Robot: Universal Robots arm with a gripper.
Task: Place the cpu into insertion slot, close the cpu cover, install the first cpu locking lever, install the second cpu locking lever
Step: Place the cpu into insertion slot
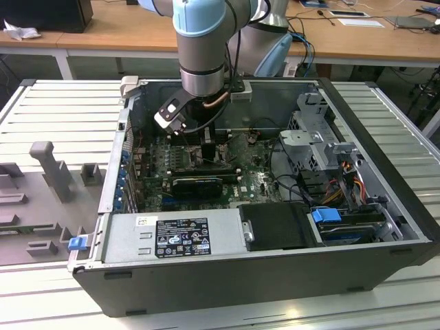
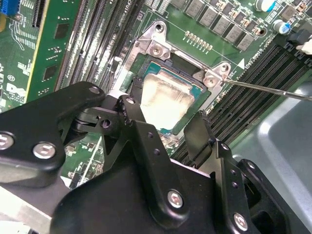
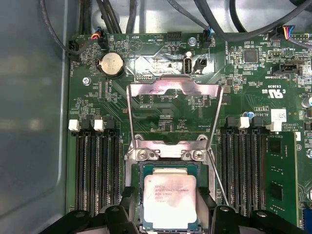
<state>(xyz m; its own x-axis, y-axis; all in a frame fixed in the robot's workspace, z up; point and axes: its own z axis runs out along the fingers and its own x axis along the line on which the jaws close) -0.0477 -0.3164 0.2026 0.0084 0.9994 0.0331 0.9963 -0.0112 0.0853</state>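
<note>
cpu point(image 3: 169, 207) edge hidden behind tool point(image 3: 166, 196), grip unclear

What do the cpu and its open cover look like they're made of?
The cpu: pale matte silvery top, likely metal, with soft smudged reflections, on a green board-like base. The cpu cover: thin bare sheet metal by the look, bright and shiny with glare along its bent edges.

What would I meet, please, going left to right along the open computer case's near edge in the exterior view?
Small blue plastic clip → silvery metal power supply box with a black label → flat black rectangular cover → blue plastic drive latch.
</note>
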